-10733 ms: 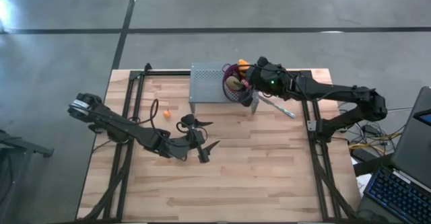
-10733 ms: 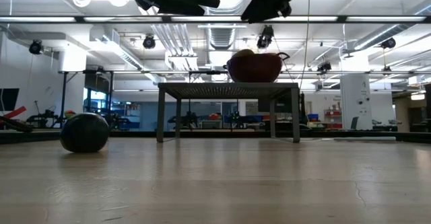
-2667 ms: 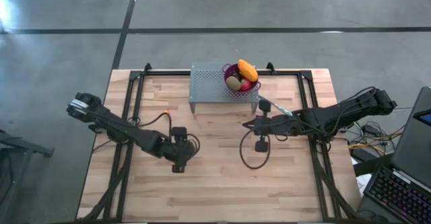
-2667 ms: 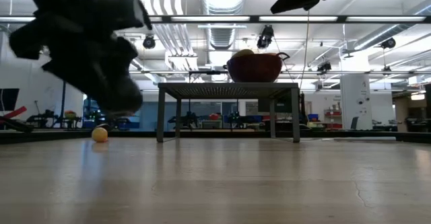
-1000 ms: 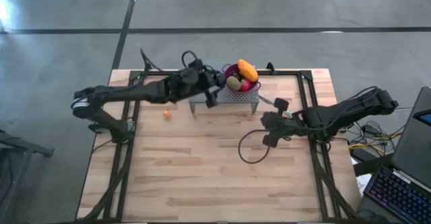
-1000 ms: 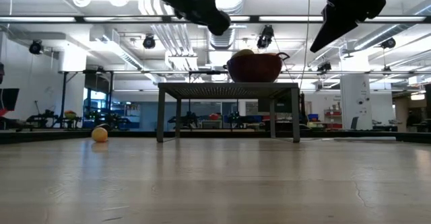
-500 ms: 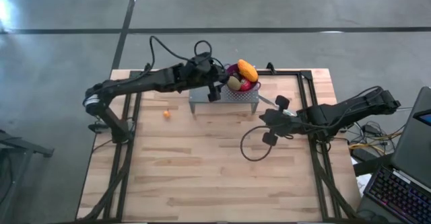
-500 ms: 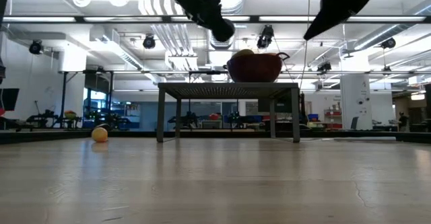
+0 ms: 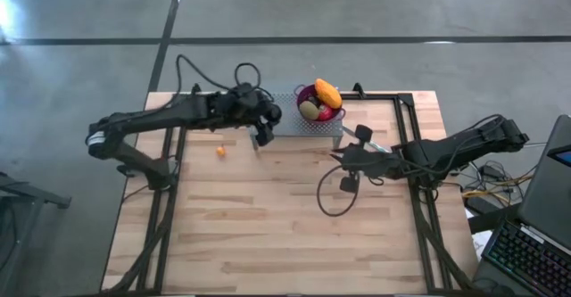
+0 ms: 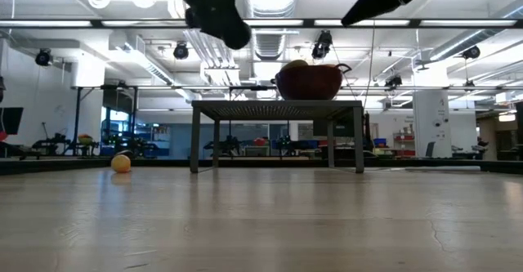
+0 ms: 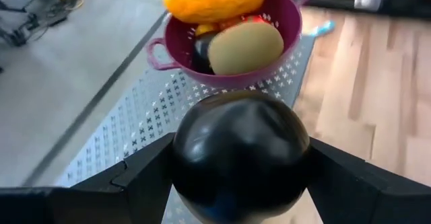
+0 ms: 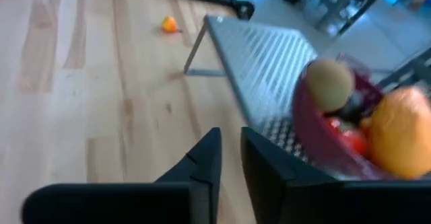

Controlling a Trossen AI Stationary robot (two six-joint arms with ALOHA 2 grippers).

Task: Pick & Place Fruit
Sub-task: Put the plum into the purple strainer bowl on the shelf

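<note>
Left gripper (image 11: 239, 183) pinches a near-black ball (image 11: 239, 153) just short of the purple bowl (image 11: 202, 69) on the perforated stand (image 9: 290, 123). Drawing back leftward from the rim, still holding it. Right gripper (image 12: 229, 158), nearly pressed together, waits mid-table.

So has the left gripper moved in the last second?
Yes. In the high view the left gripper, holding the black ball, has pulled back leftward from the purple bowl toward the metal stand's left edge.

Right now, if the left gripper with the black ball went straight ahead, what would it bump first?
Probably the purple bowl of fruit on the metal rack. The left gripper holds the black ball pointed right at it.
</note>
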